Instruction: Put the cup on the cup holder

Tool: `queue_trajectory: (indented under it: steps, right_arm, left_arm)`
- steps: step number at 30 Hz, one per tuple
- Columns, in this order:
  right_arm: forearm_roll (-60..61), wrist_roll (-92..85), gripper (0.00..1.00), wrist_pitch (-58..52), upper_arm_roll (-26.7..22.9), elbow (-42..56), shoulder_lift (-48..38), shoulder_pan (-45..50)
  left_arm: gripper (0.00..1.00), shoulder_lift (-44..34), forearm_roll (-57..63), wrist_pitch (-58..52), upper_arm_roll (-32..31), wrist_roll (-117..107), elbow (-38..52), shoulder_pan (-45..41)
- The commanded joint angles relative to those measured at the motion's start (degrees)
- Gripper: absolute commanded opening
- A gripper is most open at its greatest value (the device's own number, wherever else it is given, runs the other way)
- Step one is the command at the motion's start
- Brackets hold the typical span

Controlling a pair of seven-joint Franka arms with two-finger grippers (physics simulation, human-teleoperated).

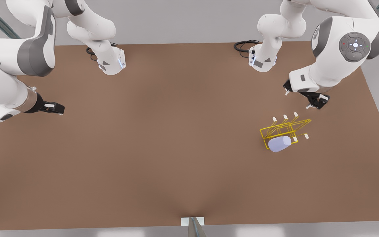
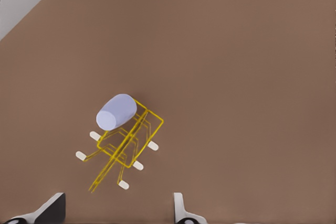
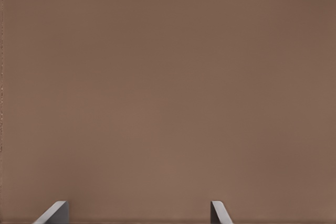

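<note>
The pale lavender cup [image 1: 279,144] rests tilted on its side against the near end of the yellow wire cup holder [image 1: 285,129], touching the frame. In the left wrist view, the cup [image 2: 116,112] sits at one end of the cup holder [image 2: 130,145], whose white-tipped prongs stick out sideways. My left gripper [image 1: 297,99] hovers open just behind the holder at the front view's right, holding nothing; the holder shows just beyond its fingertips [image 2: 52,208]. My right gripper [image 1: 56,108] waits open over the table's far left edge, shown as [image 3: 137,213] above plain brown surface.
The brown table [image 1: 163,148] stretches wide between the two arms. Both arm bases [image 1: 110,64] stand along the back edge with black cables. A small grey post [image 1: 192,227] sits at the front edge's middle.
</note>
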Motion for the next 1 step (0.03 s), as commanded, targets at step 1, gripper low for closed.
queue_trajectory:
  steps: [1]
  right_arm:
    - [2.4, 0.0, 1.00, 0.6, 0.0, 0.0, 0.1, -0.1]
  left_arm:
    - [1.00, -0.9, -0.9, 1.7, 0.0, -19.9, -1.0, 0.2]
